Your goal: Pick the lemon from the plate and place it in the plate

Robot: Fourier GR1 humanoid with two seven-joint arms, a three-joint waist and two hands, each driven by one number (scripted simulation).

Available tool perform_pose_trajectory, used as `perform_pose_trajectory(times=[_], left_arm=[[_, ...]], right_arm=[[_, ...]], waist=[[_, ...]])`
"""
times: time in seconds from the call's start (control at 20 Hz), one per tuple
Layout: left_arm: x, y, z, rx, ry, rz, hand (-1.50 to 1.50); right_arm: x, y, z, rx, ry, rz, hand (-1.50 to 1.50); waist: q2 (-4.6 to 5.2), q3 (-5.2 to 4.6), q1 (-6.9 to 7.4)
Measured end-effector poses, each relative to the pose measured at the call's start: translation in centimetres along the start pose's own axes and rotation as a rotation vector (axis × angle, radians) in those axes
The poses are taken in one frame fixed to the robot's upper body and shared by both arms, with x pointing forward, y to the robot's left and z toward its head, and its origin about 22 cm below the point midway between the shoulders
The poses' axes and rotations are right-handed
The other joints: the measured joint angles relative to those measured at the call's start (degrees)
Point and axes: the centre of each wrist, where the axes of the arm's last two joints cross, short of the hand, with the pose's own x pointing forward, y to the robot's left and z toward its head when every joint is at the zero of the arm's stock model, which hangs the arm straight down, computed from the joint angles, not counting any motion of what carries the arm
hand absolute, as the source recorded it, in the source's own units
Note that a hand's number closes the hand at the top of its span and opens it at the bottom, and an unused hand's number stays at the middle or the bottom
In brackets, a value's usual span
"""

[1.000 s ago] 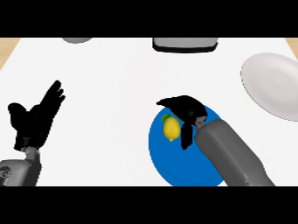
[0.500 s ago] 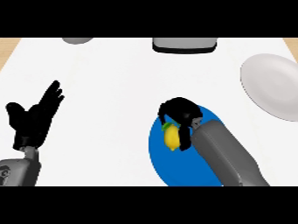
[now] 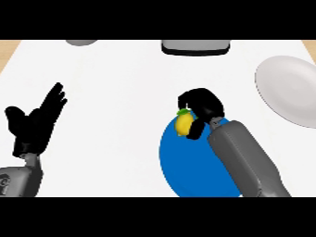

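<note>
While right hand [image 3: 203, 107] curls round lemon [image 3: 183, 125], fingers closed on it, fruit sits at upper edge of blue plate [image 3: 187, 171], just beneath palm. Step in hand, by judgement: grasp made, lift under way; cannot tell if lemon clear of plate. White plate [image 3: 293, 90] lies up and to right of this hand, well apart. Next move likely: raise further, carry rightward over white bench [image 3: 126, 78], lower, release. Left hand [image 3: 34, 125] rests open at left, fingers up.
</note>
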Motion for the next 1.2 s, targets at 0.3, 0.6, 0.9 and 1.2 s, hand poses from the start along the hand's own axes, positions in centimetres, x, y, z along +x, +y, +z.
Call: perform_pose_trajectory(times=[0.3,0.6,0.9,1.2], left_arm=[[-0.2,-0.1,-0.1,-0.004,0.004,0.0,0.0],[-0.3,-0.5,0.0,-0.004,0.003,0.004,0.0],[-0.6,-0.1,-0.5,-0.003,0.005,0.0,0.0],[-1.1,-0.5,-0.5,-0.007,0.004,-0.002,0.0]], right_arm=[[-1.8,-4.3,-0.5,-0.37,0.247,-0.073,1.5],[-3.7,-7.9,0.2,-0.745,0.399,-0.029,1.5],[-6.3,-10.4,1.4,-0.911,0.534,-0.102,1.5],[-11.5,-11.5,3.6,-0.985,0.632,-0.194,1.5]], waist=[[0.25,0.11,0.24],[0.08,0.1,-0.08],[0.05,0.09,-0.15],[0.1,0.13,-0.04]])
